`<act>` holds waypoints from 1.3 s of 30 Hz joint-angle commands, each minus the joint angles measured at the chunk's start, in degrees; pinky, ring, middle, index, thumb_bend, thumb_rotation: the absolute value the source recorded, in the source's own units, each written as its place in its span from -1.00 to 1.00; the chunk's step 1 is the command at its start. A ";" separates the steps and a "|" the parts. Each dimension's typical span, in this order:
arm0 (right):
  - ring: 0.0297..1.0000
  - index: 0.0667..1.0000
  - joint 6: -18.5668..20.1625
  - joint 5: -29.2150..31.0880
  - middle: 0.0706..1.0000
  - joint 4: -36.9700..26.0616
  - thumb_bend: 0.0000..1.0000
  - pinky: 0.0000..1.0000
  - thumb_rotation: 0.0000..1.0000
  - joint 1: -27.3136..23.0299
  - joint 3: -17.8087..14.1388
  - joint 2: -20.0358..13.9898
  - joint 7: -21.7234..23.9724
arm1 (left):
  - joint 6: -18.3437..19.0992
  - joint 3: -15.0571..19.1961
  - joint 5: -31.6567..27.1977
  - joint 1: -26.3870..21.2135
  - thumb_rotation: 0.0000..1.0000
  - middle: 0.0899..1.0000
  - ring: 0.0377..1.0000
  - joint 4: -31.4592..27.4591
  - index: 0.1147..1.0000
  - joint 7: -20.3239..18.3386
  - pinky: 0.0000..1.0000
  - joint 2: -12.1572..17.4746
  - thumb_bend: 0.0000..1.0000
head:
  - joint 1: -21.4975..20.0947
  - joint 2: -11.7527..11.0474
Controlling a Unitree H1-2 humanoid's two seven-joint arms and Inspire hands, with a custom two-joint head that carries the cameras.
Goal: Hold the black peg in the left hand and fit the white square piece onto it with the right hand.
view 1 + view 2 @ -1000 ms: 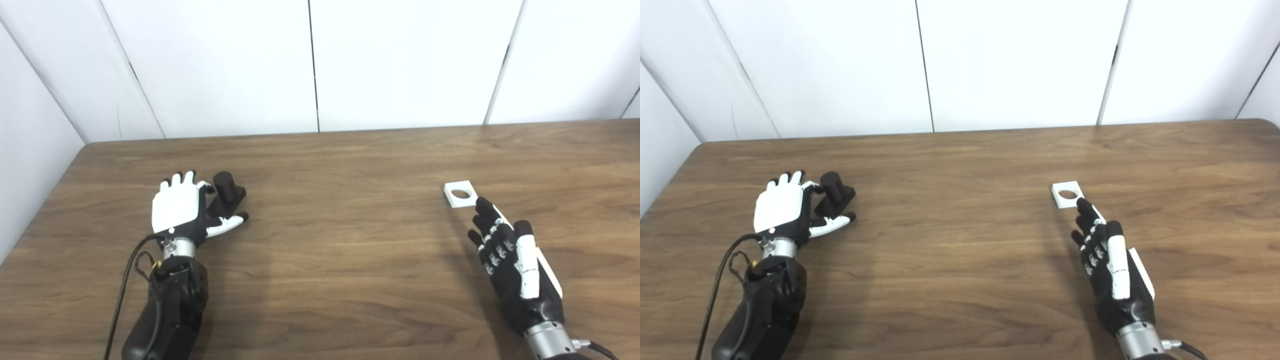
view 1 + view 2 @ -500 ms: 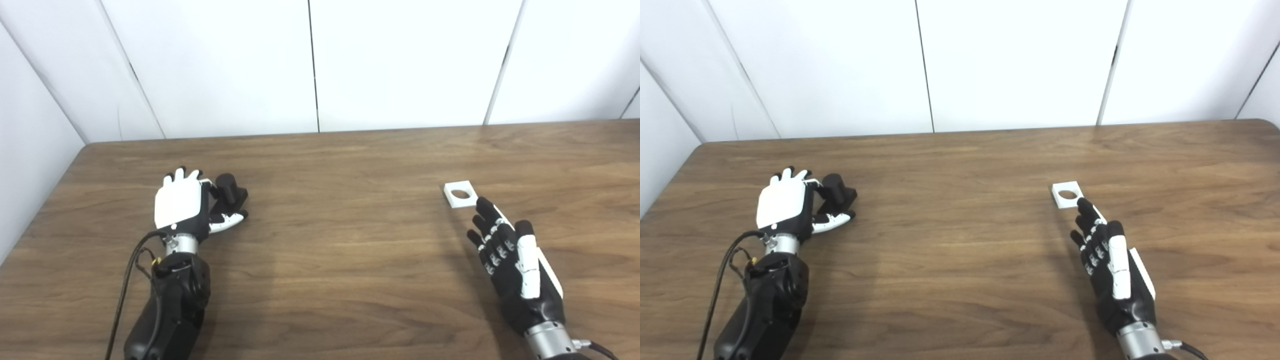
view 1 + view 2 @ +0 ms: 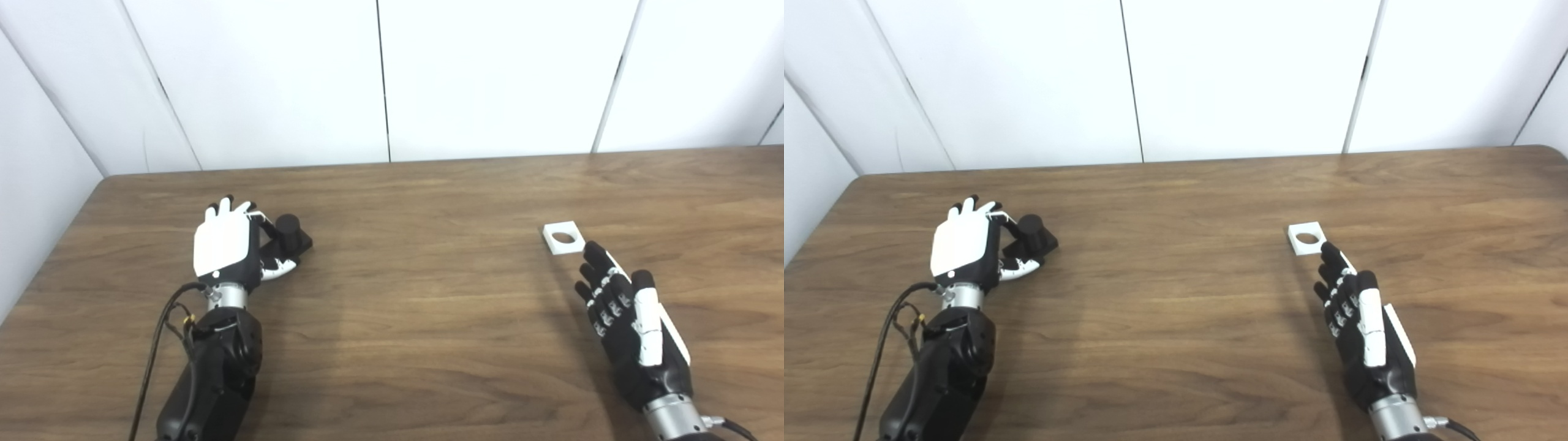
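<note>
1. My left hand [image 3: 225, 251] has closed in on the black peg [image 3: 289, 236], fingers curling round it where a second ago they lay spread beside it; the peg has slid slightly right.
2. My right hand [image 3: 631, 324] has not moved, fingers loosely spread and holding nothing, tips just short of the white square piece [image 3: 563, 237].
3. A broad stretch of bare wooden table [image 3: 416, 294] separates the two hands; both pieces sit well inside its edges.

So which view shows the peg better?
The left eye view: the peg shows its round top and base beside the left hand. The right eye view shows the same peg, no more hidden.
</note>
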 commanded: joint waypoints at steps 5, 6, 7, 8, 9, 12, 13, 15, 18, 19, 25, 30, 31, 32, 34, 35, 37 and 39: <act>1.00 0.85 -2.65 0.82 0.96 -1.19 0.23 0.99 1.00 0.61 -0.66 2.33 0.63 | 0.10 0.54 -0.39 -0.60 -0.86 0.72 0.99 0.10 -0.16 0.77 1.00 1.42 0.02 | 0.00 0.04; 1.00 0.85 -2.64 0.78 0.96 -1.22 0.23 0.99 1.00 0.60 -0.65 2.32 0.64 | 0.04 0.49 -0.46 -0.55 -0.86 0.72 0.98 0.06 -0.16 0.84 1.00 1.44 0.02 | -0.01 0.04; 1.00 0.85 -2.63 0.75 0.96 -1.22 0.23 0.99 1.00 0.61 -0.66 2.31 0.65 | -0.04 0.54 -0.68 -0.49 -0.86 0.72 0.98 -0.03 -0.16 0.92 1.00 1.36 0.02 | -0.07 0.07; 1.00 0.86 -2.61 0.79 0.97 -1.21 0.23 0.99 1.00 0.61 -0.67 2.29 0.69 | -0.11 0.61 -0.95 -0.43 -0.86 0.71 0.98 -0.14 -0.16 0.93 1.00 1.29 0.02 | -0.07 0.07; 1.00 0.86 -2.58 0.78 0.97 -1.23 0.23 0.99 1.00 0.62 -0.68 2.28 0.67 | -0.09 0.83 -1.44 -0.36 -0.86 0.71 0.98 -0.37 -0.16 0.78 1.00 1.12 0.02 | -0.09 0.10; 1.00 0.86 -2.55 0.68 0.97 -1.26 0.23 0.99 1.00 0.63 -0.72 2.20 0.65 | 0.48 1.21 -2.84 0.00 -0.87 0.72 0.99 -1.87 -0.16 -0.36 1.00 0.64 0.02 | -0.03 0.14; 1.00 0.86 -2.61 0.69 0.97 -1.24 0.23 0.99 1.00 0.62 -0.71 2.16 0.71 | 0.48 1.20 -3.10 0.15 -0.87 0.71 0.98 -2.36 -0.16 -0.48 1.00 0.54 0.02 | 0.01 0.13; 1.00 0.86 -2.73 0.76 0.97 -1.12 0.22 1.00 1.00 0.60 -0.71 2.13 0.83 | 0.45 1.12 -3.44 0.46 -0.87 0.71 0.97 -3.26 -0.16 -0.80 1.00 0.38 0.02 | -0.01 0.16; 1.00 0.87 -2.56 0.63 0.97 -1.06 0.23 1.00 1.00 0.55 -0.64 2.20 0.75 | -0.39 1.22 -4.72 1.11 -0.87 0.70 0.95 -4.87 -0.16 -0.98 1.00 -0.07 0.02 | -0.01 0.16; 1.00 0.86 -2.49 0.58 0.97 -1.07 0.23 1.00 1.00 0.54 -0.62 2.24 0.70 | -0.50 1.31 -5.23 1.33 -0.87 0.70 0.95 -5.50 -0.16 -1.22 1.00 -0.29 0.02 | -0.01 0.16; 1.00 0.85 -2.18 0.61 0.97 -1.36 0.23 1.00 1.00 0.52 -0.57 2.36 0.54 | 1.02 1.45 -8.88 3.51 -0.86 0.71 0.98 -12.21 -0.16 -6.57 0.99 -2.08 0.01 | -0.18 0.42; 1.00 0.86 -2.30 0.34 0.97 -1.11 0.22 1.00 1.00 0.40 -0.49 2.34 0.55 | 0.93 0.18 -9.04 5.37 -0.86 0.71 0.97 -16.45 -0.16 -9.94 0.96 -2.62 0.01 | -0.03 0.53; 1.00 0.86 -2.35 0.33 0.97 -1.04 0.22 1.00 1.00 0.37 -0.47 2.34 0.59 | 0.62 -0.12 -8.82 5.66 -0.85 0.70 0.96 -16.94 -0.16 -10.10 0.94 -2.60 0.01 | -0.03 0.53; 1.00 0.86 -2.36 0.31 0.97 -1.00 0.22 1.00 1.00 0.33 -0.44 2.37 0.59 | -0.09 -0.68 -8.34 6.16 -0.85 0.70 0.95 -17.48 -0.16 -10.03 0.93 -2.46 0.01 | -0.03 0.59; 1.00 0.86 -2.43 0.32 0.97 -0.92 0.22 1.00 1.00 0.24 -0.40 2.44 0.60 | -0.76 -1.48 -7.65 6.95 -0.85 0.69 0.94 -18.36 -0.16 -10.05 0.92 -2.36 0.01 | 0.02 0.66; 1.00 0.86 -2.39 0.29 0.97 -0.90 0.22 1.00 1.00 0.17 -0.36 2.51 0.55 | -1.09 -2.17 -7.02 7.49 -0.85 0.69 0.93 -19.01 -0.16 -10.18 0.91 -2.26 0.01 | 0.00 0.67; 1.00 0.86 -2.34 0.16 0.97 -0.86 0.20 1.00 1.00 0.07 -0.27 2.65 0.44 | -1.23 -3.20 -6.10 8.38 -0.85 0.69 0.93 -20.23 -0.16 -10.77 0.92 -2.17 0.01 | -0.08 0.70; 1.00 0.86 -2.29 -0.12 0.97 -0.83 0.20 1.00 1.00 -0.03 -0.17 2.81 0.26 | -1.70 -4.19 -5.52 9.48 -0.85 0.70 0.94 -21.47 -0.16 -11.43 0.93 -2.13 0.01 | -0.20 0.72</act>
